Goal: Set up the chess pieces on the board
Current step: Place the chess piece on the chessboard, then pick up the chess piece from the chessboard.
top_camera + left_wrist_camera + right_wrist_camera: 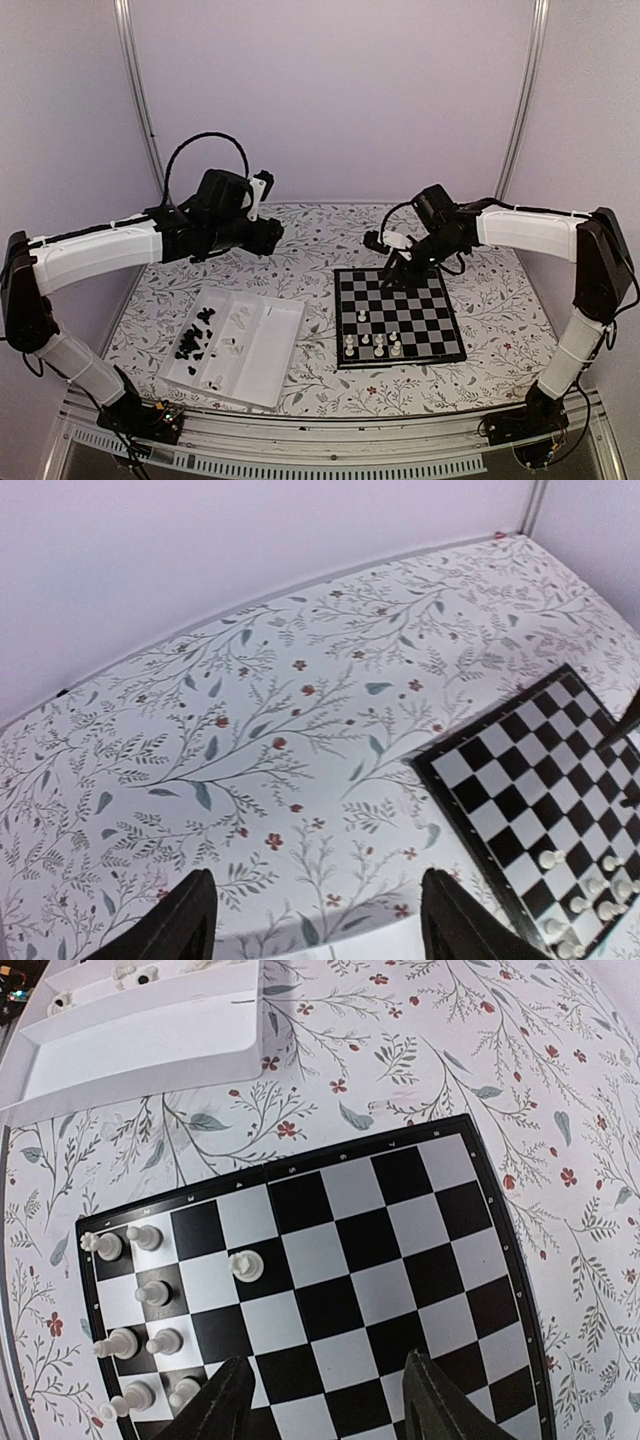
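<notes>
Pale lilac walls close in a table whose matte cloth [320,240] is printed with grey sprigs and small red flowers. From above, the flat square board [420,300], glossy with black and white checks, lies right of centre. Small cream-white pieces [372,343] stand in its near-left part. Left of it sits a white rectangular tray [270,350] with long compartments; black pieces [195,338] are heaped in the leftmost and a few pale ones lie in the next. The left arm bends over the cloth behind the tray, its left gripper [272,236] high above bare cloth. The right arm reaches in from the right, its right gripper [392,275] over the board's far edge.

The left wrist view shows the left gripper's dark fingers [190,920] spread apart over the cloth, nothing between them; the board's corner is at the right.

The right wrist view shows the right gripper's fingers [225,1405] parted above the checks, empty, with the turned, knob-topped pieces grouped at the board's left.
</notes>
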You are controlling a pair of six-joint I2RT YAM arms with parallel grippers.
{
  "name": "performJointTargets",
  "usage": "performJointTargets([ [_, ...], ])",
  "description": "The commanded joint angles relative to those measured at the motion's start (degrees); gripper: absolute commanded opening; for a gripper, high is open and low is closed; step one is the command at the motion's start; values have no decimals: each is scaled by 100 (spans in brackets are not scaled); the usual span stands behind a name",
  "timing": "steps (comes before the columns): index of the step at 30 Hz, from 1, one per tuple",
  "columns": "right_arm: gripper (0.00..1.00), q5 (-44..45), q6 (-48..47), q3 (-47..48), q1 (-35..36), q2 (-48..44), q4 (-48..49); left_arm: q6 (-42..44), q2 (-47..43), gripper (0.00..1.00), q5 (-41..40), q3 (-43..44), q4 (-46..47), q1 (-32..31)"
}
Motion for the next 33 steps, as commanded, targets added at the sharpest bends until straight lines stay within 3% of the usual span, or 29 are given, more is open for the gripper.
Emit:
performJointTargets([
  [1, 53, 109, -60, 426, 242, 423, -313, 535, -323, 71, 360, -497, 1549, 233],
  [9, 55, 342, -106, 577, 672, 1005, -399, 763, -254, 71, -94, -220, 1160, 224],
  [19, 54, 393, 11, 837, 800, 1434, -434, 677, 2, 70, 23, 49, 788, 215],
  [33, 29, 122, 24, 1101, 844, 1724, -615, 664, 335, 69, 22, 302, 423, 215],
])
